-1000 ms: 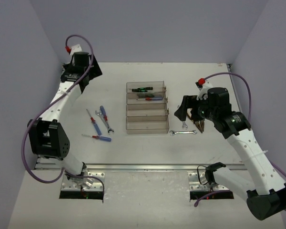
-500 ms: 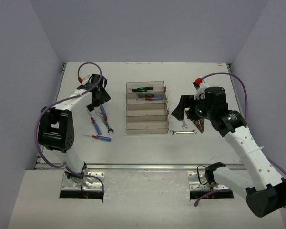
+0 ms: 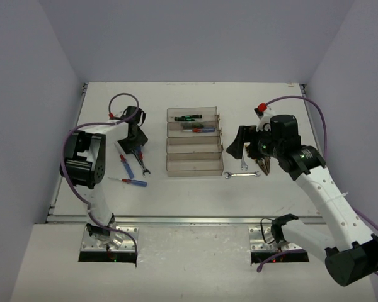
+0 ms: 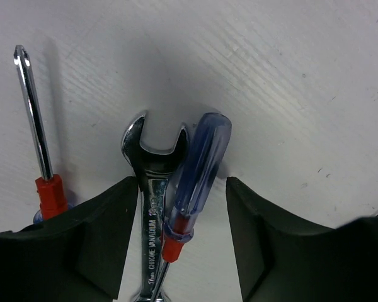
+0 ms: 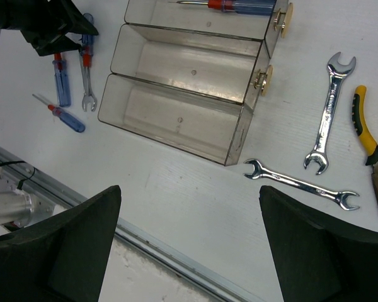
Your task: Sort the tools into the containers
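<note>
Pick step. Left end effector (image 4: 181, 184), half-open, is straddling the blue-and-red-handled screwdriver (image 4: 198, 163) and silver open-end wrench (image 4: 152, 189) lying side by side on the white tabletop (image 4: 290, 94); contact unclear. Next move probably calls for isolating one tool.

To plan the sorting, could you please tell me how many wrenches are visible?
3. One wrench lies left of the trays, inside the left tool, beside a blue-handled screwdriver; two more lie right of the trays, near the pliers. None seems hidden.

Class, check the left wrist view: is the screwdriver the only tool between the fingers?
No, a wrench lies there beside the screwdriver.
</note>
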`<state>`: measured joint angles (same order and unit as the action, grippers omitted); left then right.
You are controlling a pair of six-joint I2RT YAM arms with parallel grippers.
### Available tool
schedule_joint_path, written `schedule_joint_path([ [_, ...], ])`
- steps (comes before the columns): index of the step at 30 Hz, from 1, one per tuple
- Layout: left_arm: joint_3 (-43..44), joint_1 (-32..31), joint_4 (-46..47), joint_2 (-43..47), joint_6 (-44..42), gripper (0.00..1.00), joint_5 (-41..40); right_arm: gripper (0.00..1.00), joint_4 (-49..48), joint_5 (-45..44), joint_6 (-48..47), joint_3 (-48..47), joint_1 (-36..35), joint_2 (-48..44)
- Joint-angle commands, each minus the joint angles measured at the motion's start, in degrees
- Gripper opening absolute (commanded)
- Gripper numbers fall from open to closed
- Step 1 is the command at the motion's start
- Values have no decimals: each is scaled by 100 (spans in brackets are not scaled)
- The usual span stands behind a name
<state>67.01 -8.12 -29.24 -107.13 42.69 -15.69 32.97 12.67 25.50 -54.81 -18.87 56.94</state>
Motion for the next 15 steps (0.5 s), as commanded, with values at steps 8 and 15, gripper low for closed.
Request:
schedule_joint_path([
  [8, -22, -8, 187, 53, 20, 39, 50, 90, -273, 61, -2, 5, 15, 3],
  [15, 155, -120, 59, 277, -148, 25, -248, 90, -282, 70, 17, 6, 15, 10],
])
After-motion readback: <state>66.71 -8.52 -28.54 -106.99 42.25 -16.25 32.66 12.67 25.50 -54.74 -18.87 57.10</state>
